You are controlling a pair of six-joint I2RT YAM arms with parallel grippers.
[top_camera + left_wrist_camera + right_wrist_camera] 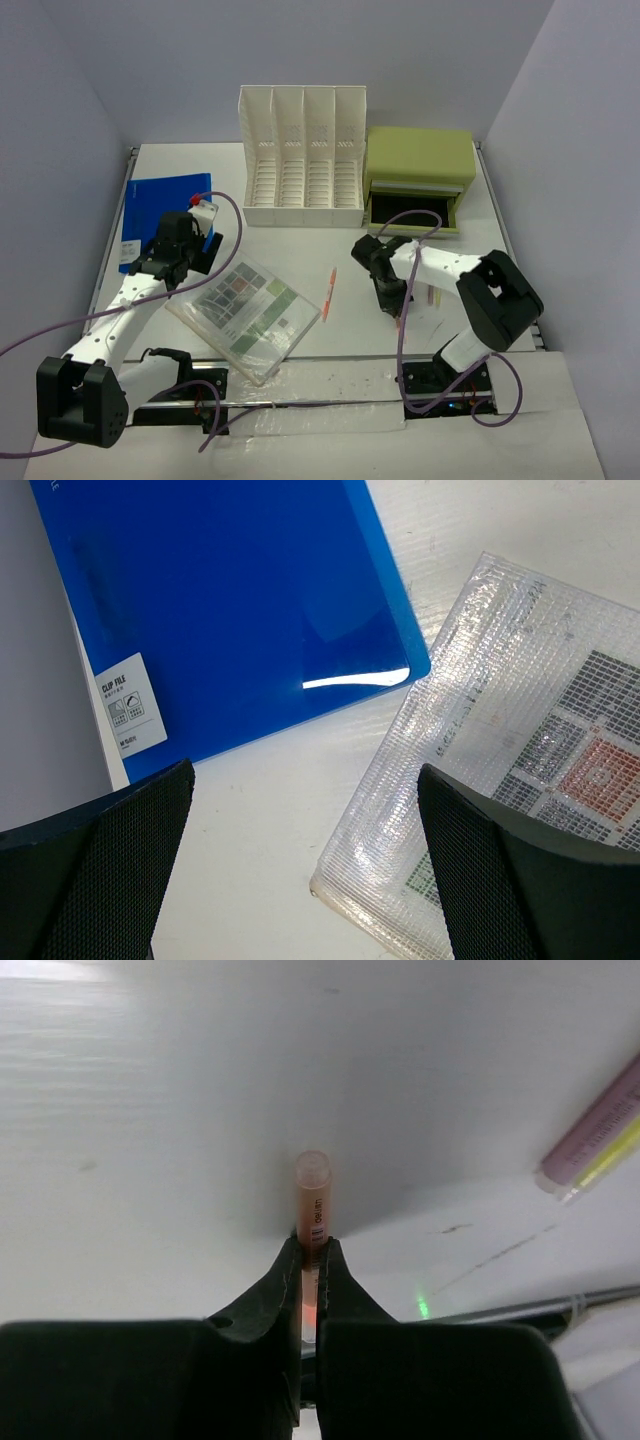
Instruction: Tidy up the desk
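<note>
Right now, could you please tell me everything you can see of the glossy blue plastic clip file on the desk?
The glossy blue plastic clip file lies flat at the white desk's far left. Its cover is smooth and reflects a light; the near corner is rounded, and a white label reads CLIP FILE beside a pale spine strip. The open left gripper hovers by its near edge. The clear mesh pouch nearly meets its corner; contact is unclear.

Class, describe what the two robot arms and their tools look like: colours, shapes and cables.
The left arm and right arm have white links, bulky black joints and black bases. A purple cable trails from each. The left tool and right tool each have two black tapered fingers; the left's look mesh-textured.
</note>
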